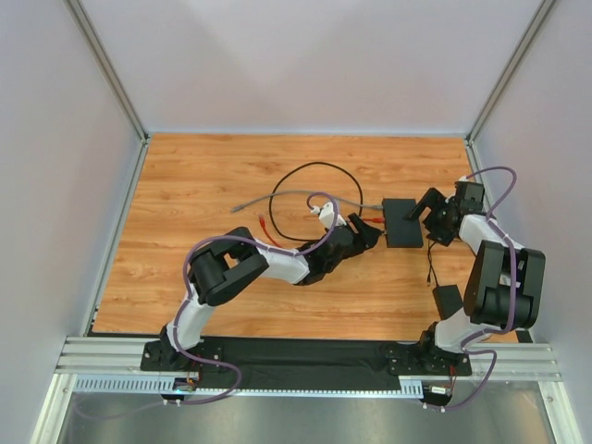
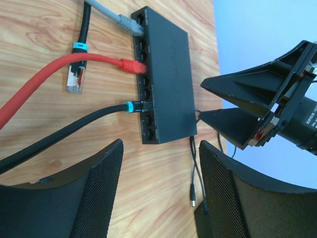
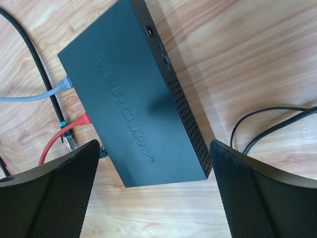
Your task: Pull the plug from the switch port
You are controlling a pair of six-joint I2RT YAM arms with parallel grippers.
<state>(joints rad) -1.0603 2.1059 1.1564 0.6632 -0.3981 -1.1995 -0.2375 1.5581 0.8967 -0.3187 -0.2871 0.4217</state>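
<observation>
The switch (image 1: 403,222) is a flat matte-black box lying right of the table's centre. Three plugs sit in ports along its side: a grey plug (image 2: 127,24), a red plug (image 2: 132,65) and a black plug with a cyan band (image 2: 132,106). My left gripper (image 2: 159,166) is open just short of the switch's near end, with bare wood and a thin black cord with its plug in view between its fingers. My right gripper (image 3: 154,153) is open and wide on the opposite side, hovering over the switch (image 3: 133,94) without gripping it. In the top view the left gripper (image 1: 375,231) and right gripper (image 1: 427,205) flank the switch.
A loose black cable end with a clear connector (image 2: 74,82) lies beside the red cable. A small power brick (image 1: 448,298) on a thin cord sits near the right arm's base, its unplugged barrel plug (image 2: 192,201) lying close to the switch. A black cable loop (image 1: 314,166) lies behind.
</observation>
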